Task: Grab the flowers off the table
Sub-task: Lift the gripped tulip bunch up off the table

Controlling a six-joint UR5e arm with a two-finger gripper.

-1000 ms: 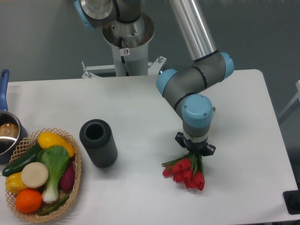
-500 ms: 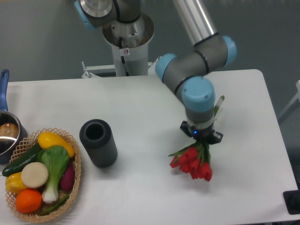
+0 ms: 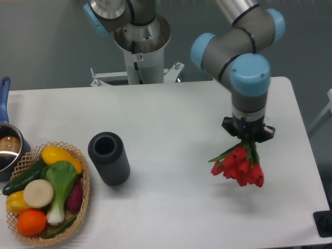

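The gripper (image 3: pixel 248 136) points straight down, clamped on the stems of the flowers (image 3: pixel 240 165), so the red heads hang below it, apparently clear of the table (image 3: pixel 171 114) at its right side. 1 dark cylinder (image 3: pixel 108 158) stands well left.

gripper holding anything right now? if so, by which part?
Yes: the gripper is shut on the flowers, gripping the stem end, with the red blooms hanging below it.
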